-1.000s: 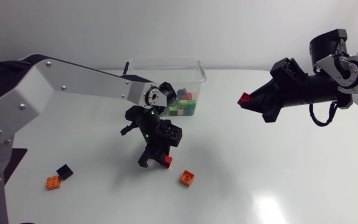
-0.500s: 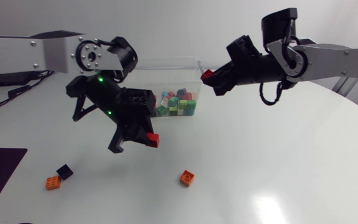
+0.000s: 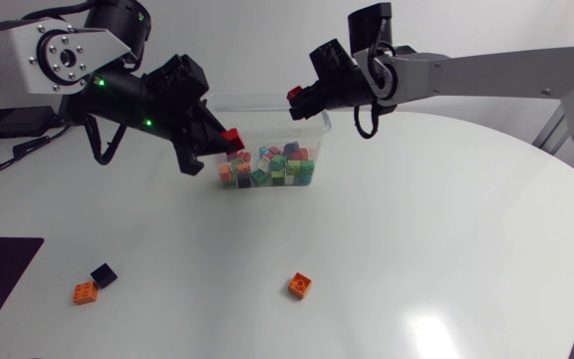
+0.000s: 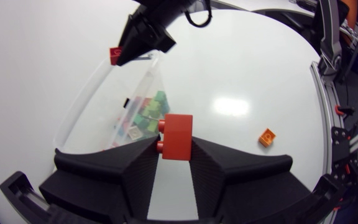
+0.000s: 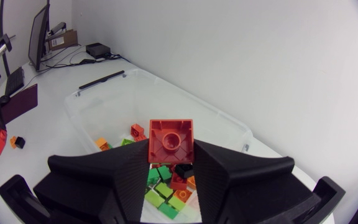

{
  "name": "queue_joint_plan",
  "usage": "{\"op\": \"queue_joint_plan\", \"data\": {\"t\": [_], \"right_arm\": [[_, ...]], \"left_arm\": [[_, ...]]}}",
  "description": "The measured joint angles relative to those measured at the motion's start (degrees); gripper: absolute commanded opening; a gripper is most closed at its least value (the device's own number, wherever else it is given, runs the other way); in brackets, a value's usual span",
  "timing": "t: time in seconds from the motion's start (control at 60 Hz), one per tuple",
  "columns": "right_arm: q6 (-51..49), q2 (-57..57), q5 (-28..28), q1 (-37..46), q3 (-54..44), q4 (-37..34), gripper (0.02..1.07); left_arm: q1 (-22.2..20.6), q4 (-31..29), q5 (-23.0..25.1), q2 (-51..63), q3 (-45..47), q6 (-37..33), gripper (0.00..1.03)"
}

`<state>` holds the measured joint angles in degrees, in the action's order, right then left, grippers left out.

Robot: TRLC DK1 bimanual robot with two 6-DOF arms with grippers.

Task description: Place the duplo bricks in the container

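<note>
At the far left of the white desk (image 3: pixel 446 219) an orange brick (image 3: pixel 85 292) lies flat, studs up, with a small dark brick (image 3: pixel 104 275) just beside it, a corner turned toward it; whether the two touch I cannot tell. Above and to their right the left arm comes in from the side, its left hand (image 3: pixel 225 141) raised off the desk by the container's left end; the two black wedge fingers pinch a red brick (image 4: pixel 177 136) from both sides, a squarish block held on edge with its studs pointing sideways. The container (image 3: pixel 321 135) is a clear plastic tub, open on top, standing toward the back of the desk; its floor holds a heap of mixed bricks (image 3: pixel 272 170), mostly green, with red, orange and pale ones among them. Over the tub's far right corner hangs the right hand (image 3: pixel 298 98), likewise clamped on a second red brick (image 5: pixel 171 140); from the wrist this one shows a square face with a round hollow in the middle, gripped at both flanks, the open tub below and ahead of it. Well apart from all this, near the front of the desk, another orange brick (image 3: pixel 300 285) sits alone, hollow underside up.
</note>
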<state>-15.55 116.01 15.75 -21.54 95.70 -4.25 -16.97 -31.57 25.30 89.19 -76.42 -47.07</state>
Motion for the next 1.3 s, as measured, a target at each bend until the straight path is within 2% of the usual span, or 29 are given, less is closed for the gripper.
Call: {"op": "queue_joint_plan", "data": {"t": [0.067,0.133,0.15,0.233,0.5,0.883,0.917,0.933,0.983,1.0,1.017,1.05,1.167,1.3], "right_arm": [[0.2,2.99,-1.51,-1.05,4.28,-1.73,0.73],[0.17,4.98,-2.6,-1.79,7.06,-3.26,0.92],[0.17,5.29,-2.78,-1.88,7.41,-3.41,0.96],[0.17,6.58,-3.65,-2.45,9.05,-4.83,1.01],[0.15,4.9,-3.85,-2.36,7.87,-7.85,1.02],[-1.46,-15.67,-2.01,-3.15,-12.2,-9.53,1.02],[-1.68,-16.76,-1.73,-3.19,-13.79,-9.79,1.02],[-2.1,-17.38,-1.46,-3.28,-14.84,-9.97,1.02],[-2.78,-18.78,-1.09,-3.5,-17.42,-10.23,1.02],[-3.06,-19.19,-0.96,-3.5,-18.25,-10.38,1.02],[-3.21,-19.56,-0.98,-3.5,-19.08,-10.45,1.02],[-3.93,-20.46,-0.9,-3.52,-20.98,-10.6,1.02],[-5.64,-23.21,-0.59,-3.89,-27.06,-11.21,1.02],[-7.26,-25.81,-0.63,-6.47,-32.02,-14.93,1.02]], "left_arm": [[1.03,4.11,-0.04,0.0,0.02,3.39,0.31],[1.68,7.85,-0.11,0.0,0.09,6.08,0.31],[1.84,8.48,-0.15,0.0,0.09,6.71,0.31],[2.36,11.69,-0.63,0.0,0.09,9.88,0.31],[2.95,19.56,-4.94,4.92,-2.82,17.53,0.36],[3.43,21.0,-7.85,16.02,-13.64,24.22,0.38],[3.41,20.92,-7.85,16.22,-13.64,24.17,0.47],[3.41,20.48,-7.82,16.22,-13.64,23.89,0.48],[3.3,19.26,-7.85,16.26,-13.49,22.6,0.63],[3.3,18.88,-7.85,16.24,-13.29,21.97,0.64],[3.3,18.47,-7.85,16.22,-13.16,21.49,0.75],[3.3,16.15,-7.85,16.17,-13.09,19.8,0.85],[3.41,8.76,-7.91,15.67,-11.54,14.25,0.95],[5.66,0.52,-8.72,14.01,-8.79,7.45,0.96]]}}
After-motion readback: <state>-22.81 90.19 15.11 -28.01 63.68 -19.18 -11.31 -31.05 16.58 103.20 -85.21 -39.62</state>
